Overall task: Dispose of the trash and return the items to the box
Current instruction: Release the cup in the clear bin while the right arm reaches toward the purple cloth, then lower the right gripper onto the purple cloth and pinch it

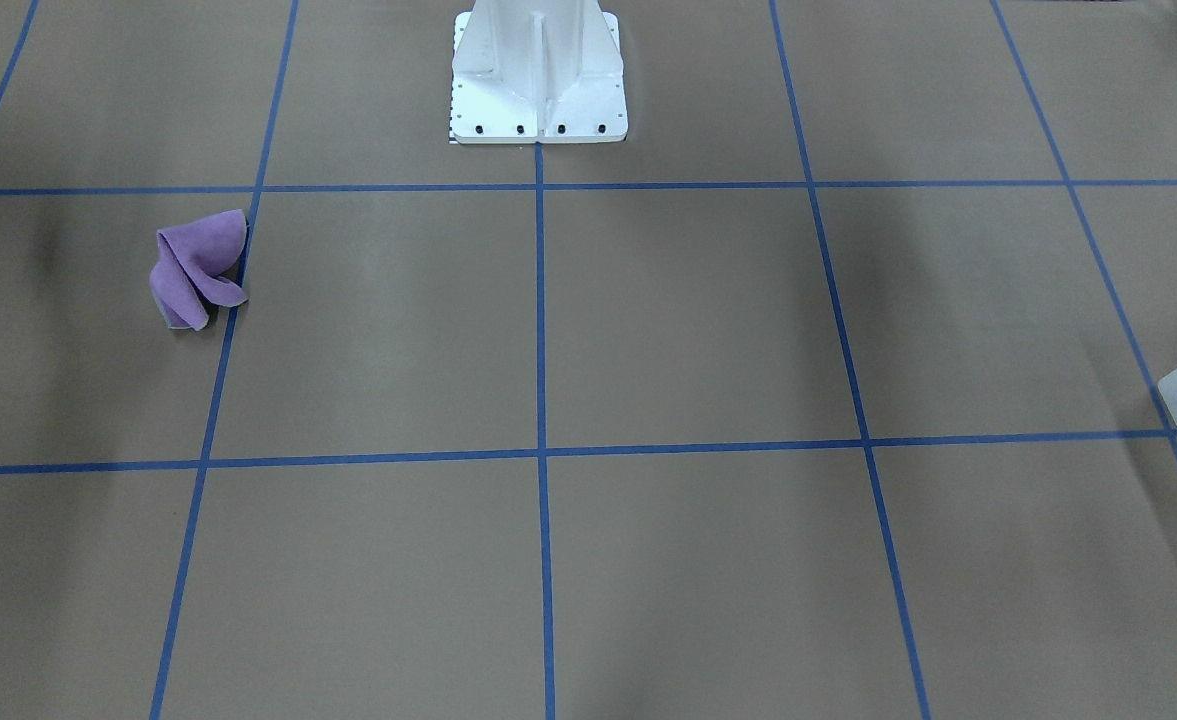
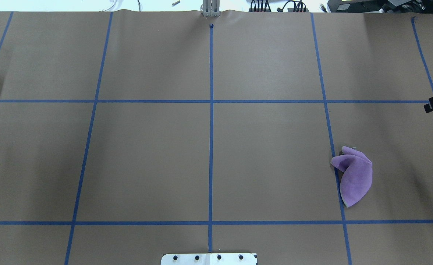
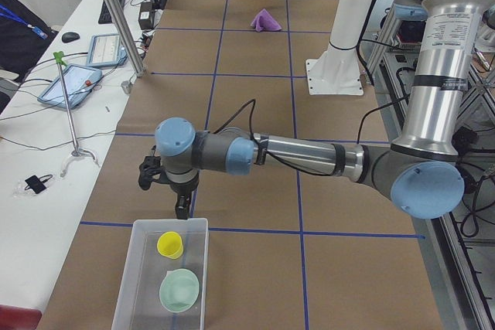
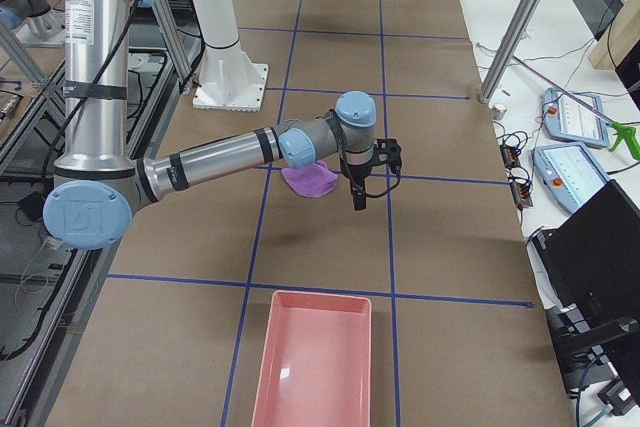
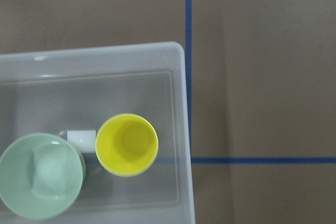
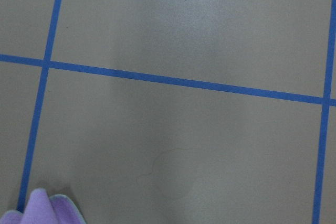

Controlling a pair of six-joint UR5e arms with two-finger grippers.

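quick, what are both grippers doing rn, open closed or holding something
left gripper: cannot tell, seen only from the side, near the box.
right gripper: cannot tell, too little of it shows, near the purple cloth.

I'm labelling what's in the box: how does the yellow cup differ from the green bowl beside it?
The yellow cup is bright yellow; the green bowl is pale mint. The bowl's rim is wider than the cup's. The cup stands nearer the visible corner of the box than the bowl. Both sit upright inside the box.
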